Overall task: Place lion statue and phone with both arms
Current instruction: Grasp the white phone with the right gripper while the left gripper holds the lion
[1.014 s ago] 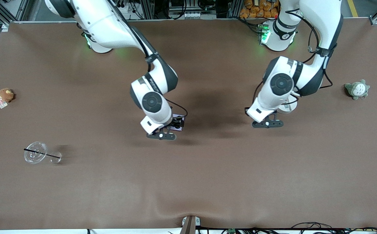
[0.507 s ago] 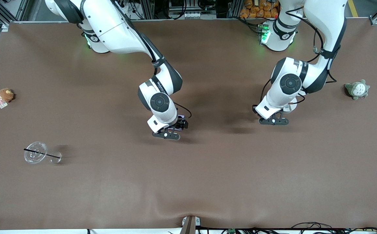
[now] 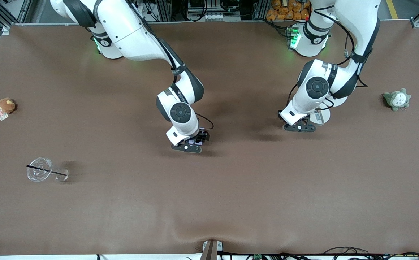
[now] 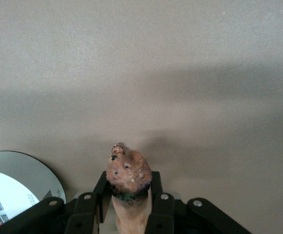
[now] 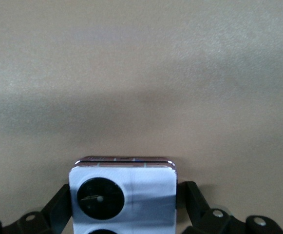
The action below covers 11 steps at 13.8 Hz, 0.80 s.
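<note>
left pincer clamped on lion statue, low over mid-tabletop toward the left arm's end | right pincer open around phone's sides, 1 lens fully in view, low over tabletop centre | grey-green plush and brown plush at tabletop ends

Even overhead light, no glare; soft shadows under my arms on the table. Front view sharp; wrist views' near edges slightly soft.
</note>
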Tool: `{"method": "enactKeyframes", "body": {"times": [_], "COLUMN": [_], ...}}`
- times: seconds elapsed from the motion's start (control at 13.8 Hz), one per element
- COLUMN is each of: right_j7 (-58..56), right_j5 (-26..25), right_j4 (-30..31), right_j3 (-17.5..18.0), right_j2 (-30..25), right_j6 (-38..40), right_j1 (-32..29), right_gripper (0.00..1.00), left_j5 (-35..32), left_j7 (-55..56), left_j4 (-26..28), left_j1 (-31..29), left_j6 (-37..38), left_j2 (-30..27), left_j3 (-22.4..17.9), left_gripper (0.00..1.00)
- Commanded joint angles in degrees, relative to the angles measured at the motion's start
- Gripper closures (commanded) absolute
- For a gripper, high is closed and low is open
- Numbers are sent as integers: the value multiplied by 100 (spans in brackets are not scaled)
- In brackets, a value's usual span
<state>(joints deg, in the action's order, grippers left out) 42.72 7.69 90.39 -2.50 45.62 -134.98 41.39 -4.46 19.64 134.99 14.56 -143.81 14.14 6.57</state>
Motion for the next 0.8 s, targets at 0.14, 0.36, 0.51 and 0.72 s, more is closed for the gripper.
{"method": "enactKeyframes", "body": {"times": [0.14,0.36,0.51,0.72], "right_j7": [210,202,141,-516], "right_j5": [-66,-154,-163,-163], "right_j4": [75,49,13,-91], "right_j3": [-67,-137,-364,-1154], "right_j2": [-27,-62,-149,-334], "right_j6": [-81,-81,-64,41], "right_j1": [124,63,18,-26], "right_gripper": [23,87,94,94], "left_j5": [-108,-108,-108,-108], "left_j7": [75,75,84,84], "left_j4": [159,89,-121,-866], "left_j1": [-94,-103,-94,-94], "left_j6": [-60,-25,19,1113], "left_j2": [-166,-184,-184,-210], "left_j3": [73,73,73,73], "left_gripper": [25,0,0,0]}}
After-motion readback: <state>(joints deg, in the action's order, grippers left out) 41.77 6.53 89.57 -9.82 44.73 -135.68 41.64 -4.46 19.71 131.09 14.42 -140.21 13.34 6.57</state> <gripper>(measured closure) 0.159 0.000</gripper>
